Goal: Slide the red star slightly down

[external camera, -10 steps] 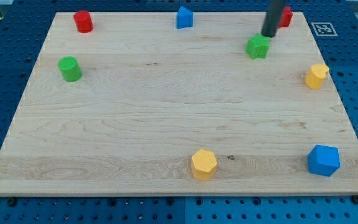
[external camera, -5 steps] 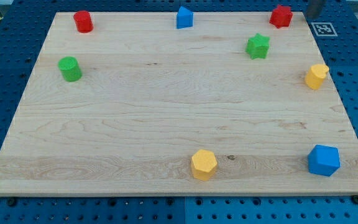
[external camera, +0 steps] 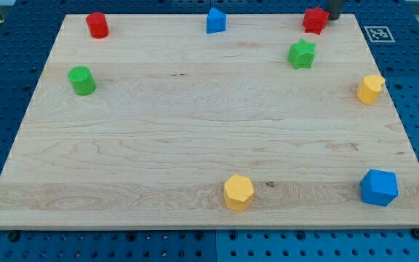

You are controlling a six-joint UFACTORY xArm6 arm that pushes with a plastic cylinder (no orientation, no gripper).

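Near the view's bottom of the desk [external camera: 122,175] sit the yellow hexagon block [external camera: 238,192] and, to its right, the blue block [external camera: 379,187]. Farther up are the green cylinder [external camera: 82,80] on the left and the yellow block [external camera: 370,89] on the right, then the green star [external camera: 302,54]. At the top edge are the red cylinder [external camera: 97,25], the blue block with a pointed top [external camera: 215,20], and the red star [external camera: 314,20]. My tip [external camera: 334,19] seems to touch the star's right side. There is no gripper, only a rod holding nothing.
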